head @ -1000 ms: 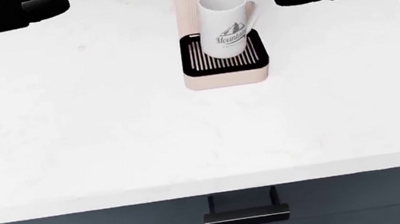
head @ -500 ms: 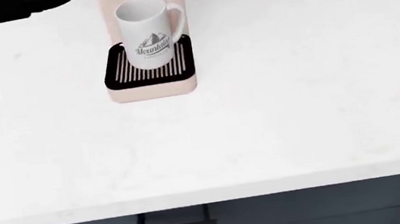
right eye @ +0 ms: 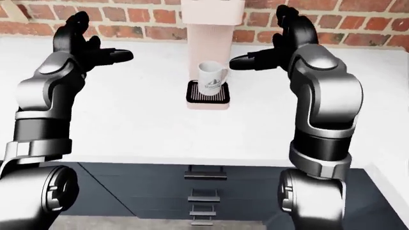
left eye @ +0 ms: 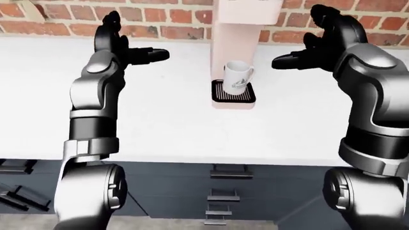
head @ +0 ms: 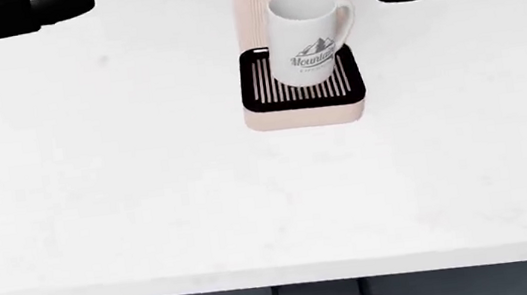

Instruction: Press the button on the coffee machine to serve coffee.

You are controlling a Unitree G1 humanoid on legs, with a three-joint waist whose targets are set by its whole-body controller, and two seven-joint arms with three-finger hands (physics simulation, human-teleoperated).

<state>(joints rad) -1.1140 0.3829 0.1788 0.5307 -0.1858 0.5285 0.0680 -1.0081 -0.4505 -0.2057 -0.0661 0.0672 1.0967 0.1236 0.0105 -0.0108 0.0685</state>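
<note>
Brick-walled kitchen with a white stone surface over dark cabinets.

A red brick wall (left eye: 172, 19) with pale mortar runs across the top of both eye views, meeting the far edge of a broad white surface (head: 150, 207), faintly veined and evenly lit, with no hard shadows. Below its near edge sit dark blue-grey cabinet fronts (right eye: 140, 191), with a column of black drawer handles (left eye: 227, 171) stacked one under another. At the bottom of the eye views a strip of tan floor (right eye: 128, 223) shows.
</note>
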